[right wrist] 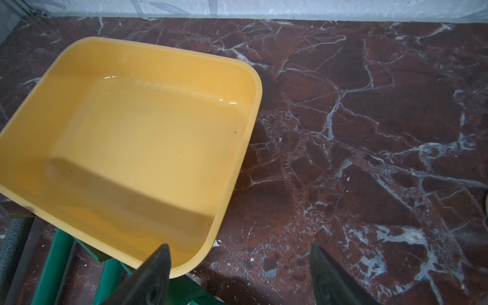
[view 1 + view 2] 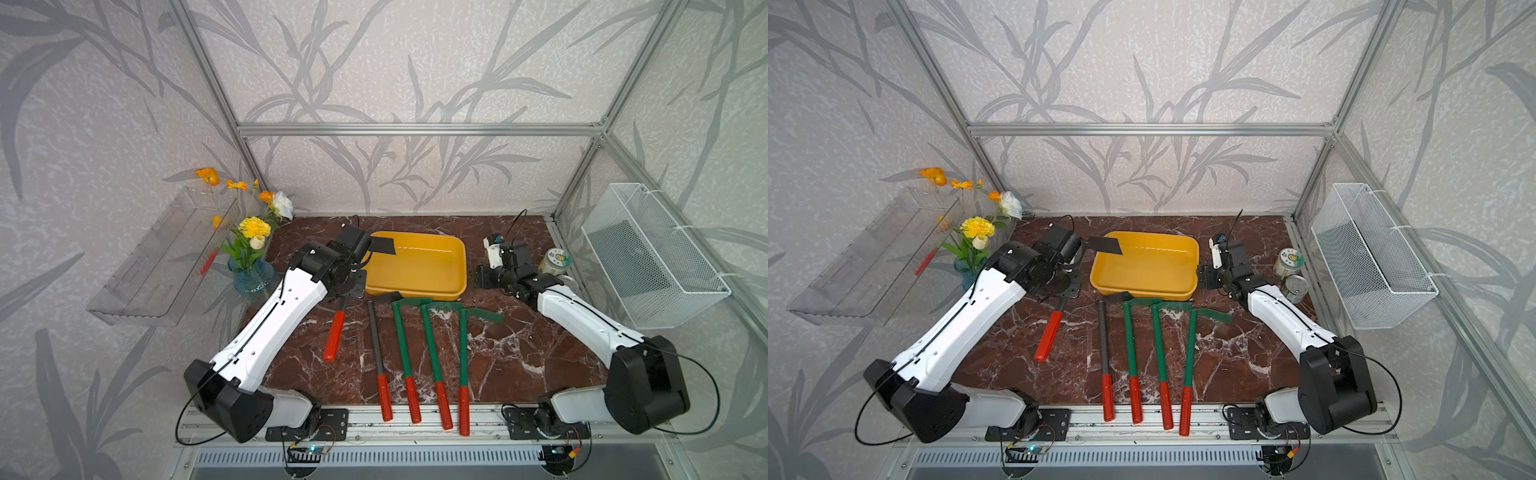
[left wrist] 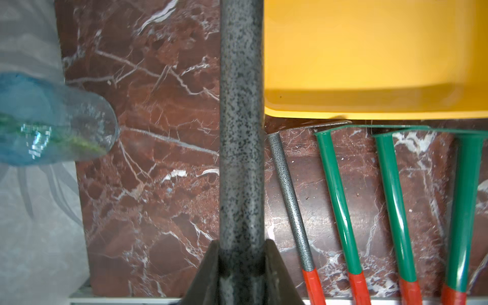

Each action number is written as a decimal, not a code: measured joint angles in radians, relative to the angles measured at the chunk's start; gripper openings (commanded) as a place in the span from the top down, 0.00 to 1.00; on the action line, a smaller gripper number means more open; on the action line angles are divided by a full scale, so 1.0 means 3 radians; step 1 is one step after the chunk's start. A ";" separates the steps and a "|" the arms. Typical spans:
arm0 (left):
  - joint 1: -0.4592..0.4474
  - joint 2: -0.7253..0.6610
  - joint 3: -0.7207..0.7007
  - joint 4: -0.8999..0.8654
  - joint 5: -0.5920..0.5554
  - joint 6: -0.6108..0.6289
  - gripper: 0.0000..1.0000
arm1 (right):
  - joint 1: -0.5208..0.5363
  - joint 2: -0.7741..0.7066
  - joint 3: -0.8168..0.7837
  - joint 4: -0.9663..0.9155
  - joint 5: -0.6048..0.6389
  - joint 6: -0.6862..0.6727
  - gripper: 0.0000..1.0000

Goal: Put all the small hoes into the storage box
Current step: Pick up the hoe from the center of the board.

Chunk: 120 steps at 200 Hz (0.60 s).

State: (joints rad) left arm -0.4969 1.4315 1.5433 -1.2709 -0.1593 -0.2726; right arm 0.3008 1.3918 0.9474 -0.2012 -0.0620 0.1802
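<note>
While in left pincer (image 3: 242, 266), hoe (image 3: 241, 118) aloft

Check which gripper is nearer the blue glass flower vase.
Left. The left gripper, shut on the small hoe by its speckled grey shaft, sits between the blue glass vase and the shallow yellow plastic tray; the open right gripper is on the tray's opposite side.

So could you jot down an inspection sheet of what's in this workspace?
Surface: marble tabletop, no spills seen.
Job's things: small hoe held up, blade over the storage box corner; box empty.
Clutter: four spare tools in a row, flower vase, two jars.
Grippers: left gripper shut on the hoe's shaft; right gripper open at the box's edge.
Cables: black loops at both arm bases.
Surroundings: clear trough and mesh basket on patterned walls.
</note>
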 measured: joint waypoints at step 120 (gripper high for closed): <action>-0.0086 0.1704 0.1698 0.0600 -0.0491 0.2290 1.00 | -0.0319 0.1166 0.0762 -0.0025 -0.0589 0.0399 0.34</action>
State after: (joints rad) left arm -0.5228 1.9427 2.0525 -1.0908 -0.3065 0.4145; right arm 0.2050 1.7416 1.1759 -0.2089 -0.2386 0.3000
